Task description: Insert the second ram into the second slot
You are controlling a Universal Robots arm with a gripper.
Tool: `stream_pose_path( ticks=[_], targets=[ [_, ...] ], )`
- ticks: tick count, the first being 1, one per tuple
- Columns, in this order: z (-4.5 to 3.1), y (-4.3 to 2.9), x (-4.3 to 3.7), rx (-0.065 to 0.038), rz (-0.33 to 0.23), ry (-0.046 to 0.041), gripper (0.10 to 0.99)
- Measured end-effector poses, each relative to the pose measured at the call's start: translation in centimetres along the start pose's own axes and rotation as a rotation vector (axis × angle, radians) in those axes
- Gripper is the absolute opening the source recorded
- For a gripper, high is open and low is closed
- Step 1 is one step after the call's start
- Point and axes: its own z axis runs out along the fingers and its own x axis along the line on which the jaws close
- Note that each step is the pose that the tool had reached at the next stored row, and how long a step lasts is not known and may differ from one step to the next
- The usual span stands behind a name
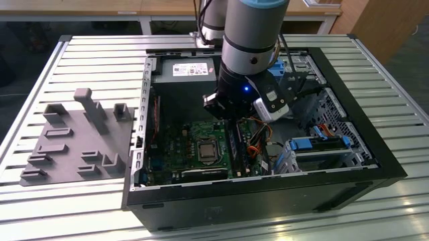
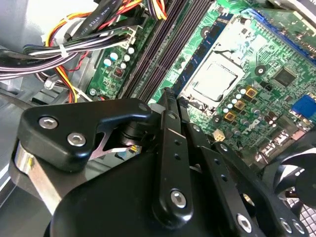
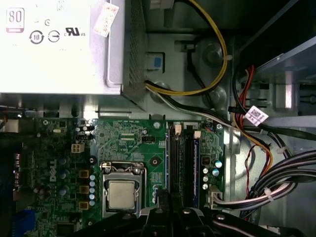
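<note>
My gripper (image 1: 233,117) hangs low inside the open computer case (image 1: 375,165), right over the motherboard (image 3: 131,143). Its fingers (image 2: 170,133) are drawn together into a narrow tip, and I make out nothing between them. In both wrist views the gripper (image 2: 168,96) (image 3: 162,195) sits at one end of the bank of ram slots (image 3: 182,163) (image 2: 163,44), in line with the slot nearest the processor socket (image 3: 122,193). Thin dark strips lie along the slots. I cannot tell which of them, if any, is the second ram.
A silver power supply (image 3: 59,44) sits beyond the slots, and cable bundles (image 3: 276,173) run beside them. Blue drive-bay clips (image 1: 315,143) sit at the exterior view's right. A grey fixture (image 1: 74,145) with upright holders lies on the slatted table (image 1: 94,55) outside the case.
</note>
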Motion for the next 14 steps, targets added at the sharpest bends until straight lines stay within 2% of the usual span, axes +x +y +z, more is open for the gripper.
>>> stream_pose_path(
  ticks=[6,11,14],
  targets=[
    [0.46,-0.06,-0.34,0.0,0.0,0.0015,0.133],
    [1.19,-0.07,-0.49,0.0,0.0,0.0028,0.133],
    [1.3,-0.09,-0.5,0.0,0.0,0.0033,0.133]
  ],
)
